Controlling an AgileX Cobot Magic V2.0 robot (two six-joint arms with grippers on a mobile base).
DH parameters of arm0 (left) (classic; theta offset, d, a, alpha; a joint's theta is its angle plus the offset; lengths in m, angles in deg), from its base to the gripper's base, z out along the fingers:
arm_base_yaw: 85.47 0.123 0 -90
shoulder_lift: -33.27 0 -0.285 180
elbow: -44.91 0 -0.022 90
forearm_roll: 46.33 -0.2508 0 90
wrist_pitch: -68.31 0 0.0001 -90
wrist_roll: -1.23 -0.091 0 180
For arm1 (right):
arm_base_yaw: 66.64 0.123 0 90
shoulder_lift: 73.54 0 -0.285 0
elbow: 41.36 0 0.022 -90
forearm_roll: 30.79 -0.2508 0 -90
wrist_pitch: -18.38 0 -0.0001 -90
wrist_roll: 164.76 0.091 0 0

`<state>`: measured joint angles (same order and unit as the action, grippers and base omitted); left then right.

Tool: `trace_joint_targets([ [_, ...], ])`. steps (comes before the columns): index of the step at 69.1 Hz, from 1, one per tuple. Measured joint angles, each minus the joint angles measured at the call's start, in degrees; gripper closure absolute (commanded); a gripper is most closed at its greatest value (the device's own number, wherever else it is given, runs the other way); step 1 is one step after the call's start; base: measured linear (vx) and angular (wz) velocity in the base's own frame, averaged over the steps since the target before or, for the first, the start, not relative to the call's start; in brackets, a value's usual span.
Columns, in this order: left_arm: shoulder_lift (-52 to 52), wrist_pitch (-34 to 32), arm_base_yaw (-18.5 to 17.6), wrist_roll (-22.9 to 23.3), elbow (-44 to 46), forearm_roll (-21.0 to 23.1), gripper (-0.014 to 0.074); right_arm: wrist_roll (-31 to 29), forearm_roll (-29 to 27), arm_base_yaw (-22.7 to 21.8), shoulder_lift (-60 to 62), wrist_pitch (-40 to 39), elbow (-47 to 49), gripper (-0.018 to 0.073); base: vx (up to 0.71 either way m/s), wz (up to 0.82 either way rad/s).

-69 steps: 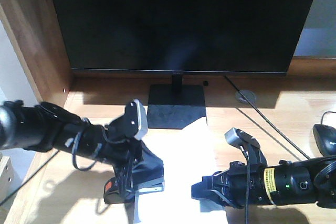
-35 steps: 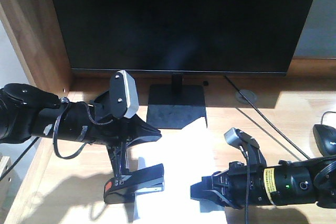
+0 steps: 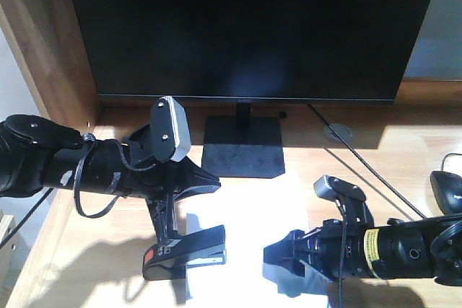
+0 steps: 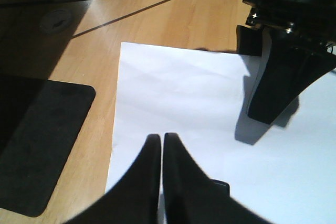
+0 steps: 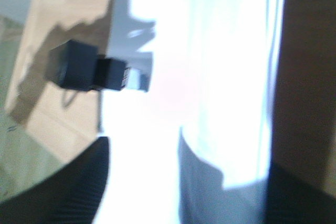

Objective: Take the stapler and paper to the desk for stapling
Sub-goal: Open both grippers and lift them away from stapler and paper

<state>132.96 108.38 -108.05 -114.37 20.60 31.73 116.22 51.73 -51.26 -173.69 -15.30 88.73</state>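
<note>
- Right now the paper [image 3: 249, 232] lies flat on the desk [image 3: 390, 171], just in front of the monitor's square black base [image 3: 242, 148], glaring white where the sun hits it.
- The stapler [image 3: 184, 252] sits on the desk at the paper's left edge, its front end reaching onto the sheet and its orange-red patch at the outer, left end.
- The left gripper [image 3: 206, 184] hangs over the stapler and apart from it, pointing toward the middle of the desk; in its own wrist view the two dark fingers [image 4: 144, 182] are pressed together, tips almost touching, with nothing between them, and the white sheet fills the space under them.
- The right gripper [image 3: 285, 259] reaches in from the right, low over the paper's near right part. Its fingers look spread apart, one dark finger [image 5: 68, 182] showing at the lower left of the blurred wrist view with bright paper beside it; whether they touch the sheet I cannot tell.
- A black cable [image 3: 361, 160] runs across the desk past a round grommet [image 3: 338, 133], and a black mouse [image 3: 447, 189] sits at the far right edge.
</note>
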Motion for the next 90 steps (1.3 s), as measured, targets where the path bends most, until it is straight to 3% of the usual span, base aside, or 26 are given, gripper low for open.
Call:
trace_joint_targets([
  [6,0.00,0.00,0.00,0.00,0.00,0.00,0.0603,-2.01,-1.89,0.00,0.00,3.01,0.00,-0.0113,0.00,0.00],
  [23,0.00,-0.51,0.00,0.54,0.00,0.00,0.0603,-6.42,-3.22,0.00,0.22,9.64,1.84,-0.0087,0.00,0.00],
  [31,0.00,-2.62,0.00,4.13,0.00,0.00,0.0603,-7.85,-3.17,0.00,1.63,13.46,3.48,-0.0060,0.00,0.00],
  [45,-0.05,-10.68,0.00,15.38,0.00,0.00,0.0603,-10.46,-1.66,0.00,6.71,23.02,4.82,0.0023,0.00,0.00],
  [62,-2.63,-25.12,0.00,25.92,-0.02,0.06,0.0603,-10.76,2.89,0.00,16.31,34.52,4.82,0.0193,0.00,0.00],
  [80,-5.07,-36.54,0.00,29.81,-1.38,1.00,0.0603,-10.88,4.34,0.00,26.09,40.39,4.82,0.0560,0.00,0.00],
  [90,-6.87,-42.83,0.00,29.93,-5.22,1.67,0.0603,-10.88,4.34,0.00,30.58,41.03,4.82,0.0571,0.00,0.00],
])
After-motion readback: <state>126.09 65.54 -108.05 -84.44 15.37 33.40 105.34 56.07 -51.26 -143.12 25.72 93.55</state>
